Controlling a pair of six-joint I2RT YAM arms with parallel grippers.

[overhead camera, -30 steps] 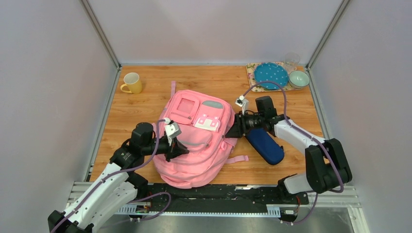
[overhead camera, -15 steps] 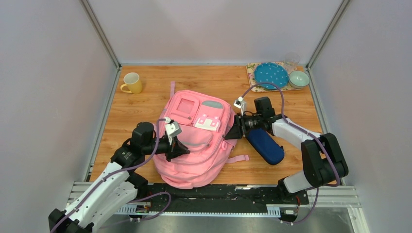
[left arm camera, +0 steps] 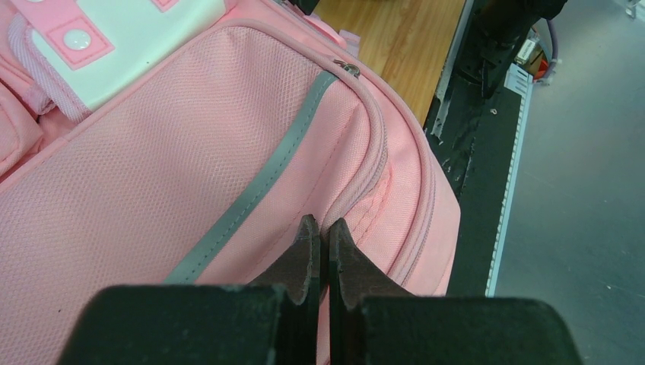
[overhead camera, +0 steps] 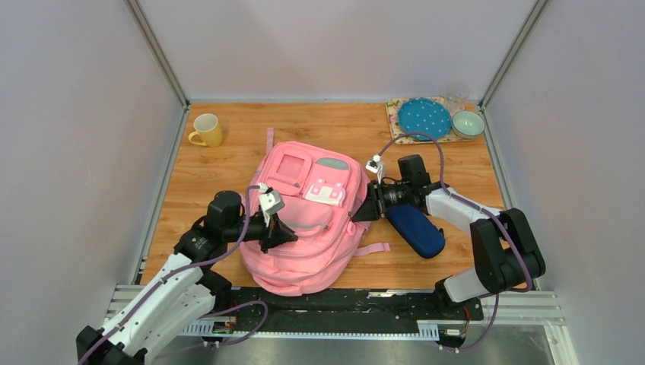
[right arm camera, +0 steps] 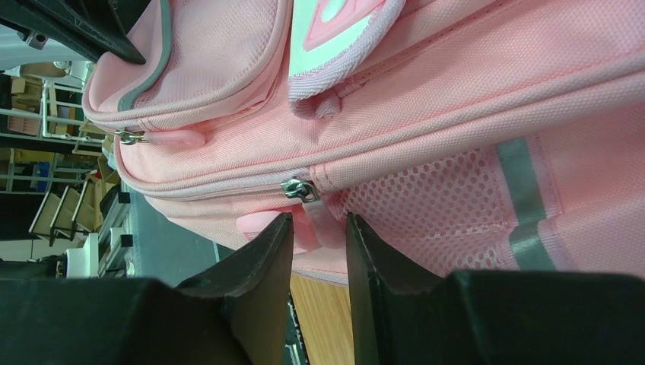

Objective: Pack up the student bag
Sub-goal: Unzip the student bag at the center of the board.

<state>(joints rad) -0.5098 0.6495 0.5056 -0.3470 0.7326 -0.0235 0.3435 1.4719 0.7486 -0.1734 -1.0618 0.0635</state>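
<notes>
The student bag point(overhead camera: 304, 220), a large pink backpack with grey strips, lies flat in the middle of the table. My left gripper point(overhead camera: 285, 234) is at its near-left side. In the left wrist view the left gripper point(left arm camera: 320, 224) is shut, pinching a fold of the bag's point(left arm camera: 152, 175) fabric by a seam. My right gripper point(overhead camera: 359, 213) is at the bag's right edge. In the right wrist view the right gripper point(right arm camera: 318, 219) is open, with its jaws on either side of a pink zip pull point(right arm camera: 325, 220) that hangs from a metal slider point(right arm camera: 299, 189) beside the mesh side pocket.
A navy-blue zip pouch point(overhead camera: 417, 228) lies right of the bag, under my right arm. A yellow mug point(overhead camera: 207, 130) stands at the back left. A blue plate point(overhead camera: 424, 116), a bowl point(overhead camera: 468, 123) and a glass point(overhead camera: 457, 94) sit on a mat at the back right.
My right gripper has moved slightly left and nearer, closer to the bag's side. The left gripper and the bag have stayed in place.
</notes>
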